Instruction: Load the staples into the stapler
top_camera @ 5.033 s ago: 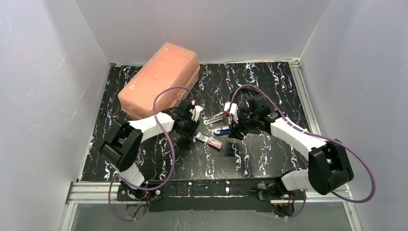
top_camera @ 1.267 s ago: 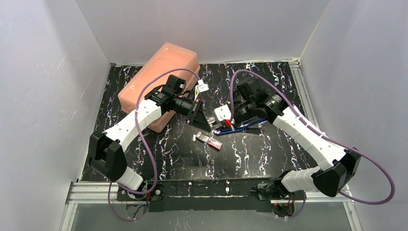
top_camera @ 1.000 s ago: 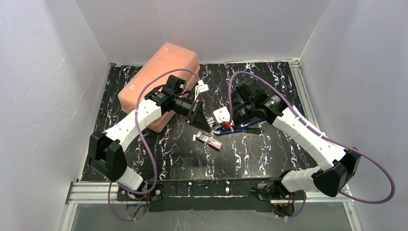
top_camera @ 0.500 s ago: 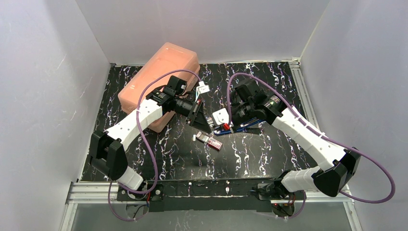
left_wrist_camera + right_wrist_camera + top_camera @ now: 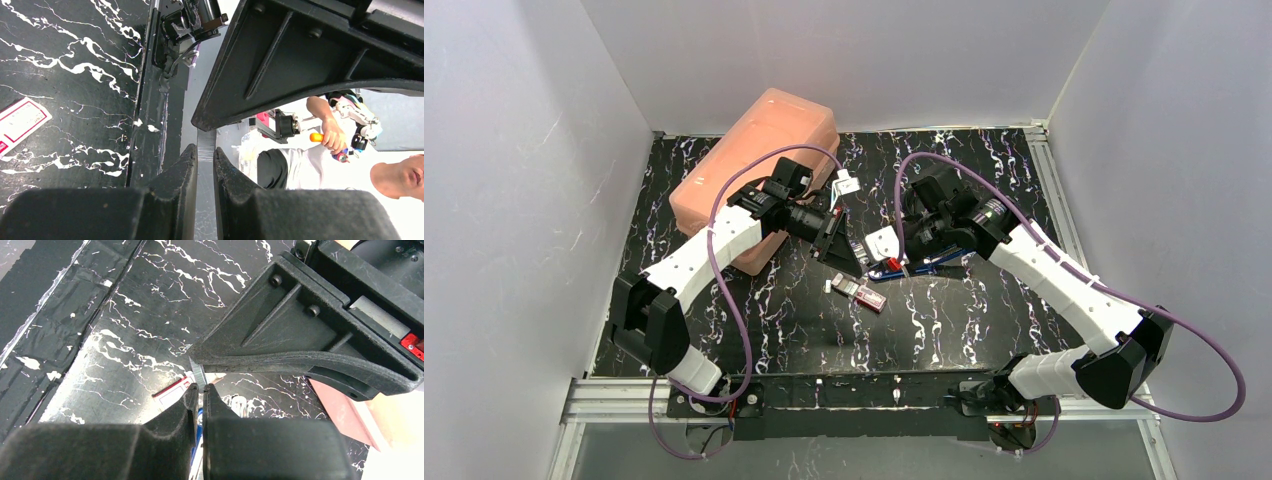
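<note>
A silver strip of staples [image 5: 206, 148] spans the short gap between my two grippers above the mat. My left gripper [image 5: 205, 152] is shut on one end of it; in the top view that gripper [image 5: 848, 262] hangs just left of the right one. My right gripper [image 5: 199, 385] is shut on the strip's ribbed other end [image 5: 198, 373], tip to tip with the left fingers [image 5: 280, 330]. The small pink-red staples box [image 5: 860, 292] lies on the mat just below both grippers. The blue stapler [image 5: 924, 262] lies under the right gripper [image 5: 867, 256], partly hidden.
A large salmon-pink plastic case [image 5: 759, 165] stands at the back left, close behind the left arm. White walls close in the black marbled mat [image 5: 984, 320] on three sides. An aluminium rail [image 5: 874, 390] runs along the near edge.
My right gripper has slid left toward the left gripper and closed on the free end of the staple strip. The left arm has risen, shut on the strip.
</note>
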Controlling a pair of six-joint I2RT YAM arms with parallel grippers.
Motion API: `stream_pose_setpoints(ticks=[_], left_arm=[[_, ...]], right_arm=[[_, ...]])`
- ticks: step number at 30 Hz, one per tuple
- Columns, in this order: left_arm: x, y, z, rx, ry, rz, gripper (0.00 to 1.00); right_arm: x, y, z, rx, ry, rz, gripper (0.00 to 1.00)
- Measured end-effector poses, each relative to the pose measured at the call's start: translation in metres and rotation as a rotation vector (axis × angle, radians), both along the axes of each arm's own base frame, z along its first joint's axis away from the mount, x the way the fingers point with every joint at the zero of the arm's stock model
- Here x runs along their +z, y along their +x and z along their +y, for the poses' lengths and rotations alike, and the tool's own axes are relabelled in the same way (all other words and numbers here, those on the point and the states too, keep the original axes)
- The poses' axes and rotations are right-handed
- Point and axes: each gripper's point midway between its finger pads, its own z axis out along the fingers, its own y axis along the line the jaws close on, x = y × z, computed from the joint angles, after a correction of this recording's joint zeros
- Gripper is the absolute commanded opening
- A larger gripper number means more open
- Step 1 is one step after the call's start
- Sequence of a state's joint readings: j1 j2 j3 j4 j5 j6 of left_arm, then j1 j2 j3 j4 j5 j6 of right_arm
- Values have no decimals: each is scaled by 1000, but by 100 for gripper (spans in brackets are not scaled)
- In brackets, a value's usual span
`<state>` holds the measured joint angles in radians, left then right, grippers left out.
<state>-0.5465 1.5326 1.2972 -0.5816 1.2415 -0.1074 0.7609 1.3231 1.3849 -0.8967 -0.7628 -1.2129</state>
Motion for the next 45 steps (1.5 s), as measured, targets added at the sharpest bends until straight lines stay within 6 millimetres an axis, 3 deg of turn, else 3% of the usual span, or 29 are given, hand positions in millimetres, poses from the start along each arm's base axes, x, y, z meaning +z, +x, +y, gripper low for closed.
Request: stream_pose_setpoints(ticks=[13, 20, 26, 31, 38, 45], left_arm=[[5, 2, 1, -8, 5, -56, 55], [0, 22, 7, 47, 39, -239, 66], [6, 63, 32, 243, 89, -474, 68], [6, 94, 45, 360, 123, -623, 75], [1, 105, 45, 298, 101, -802, 79], [7, 102, 33, 89, 63, -1072, 69]], right_arm=[[-6, -3, -3, -5, -15, 17, 7], [-21, -9, -10, -84, -37, 135, 7], [-27, 4, -13, -237, 3, 351, 9], [-22, 36, -12, -432, 76, 629, 11], [-29, 83, -11, -664, 152, 1109, 10], [-35, 94, -6, -749, 156, 1416, 10]])
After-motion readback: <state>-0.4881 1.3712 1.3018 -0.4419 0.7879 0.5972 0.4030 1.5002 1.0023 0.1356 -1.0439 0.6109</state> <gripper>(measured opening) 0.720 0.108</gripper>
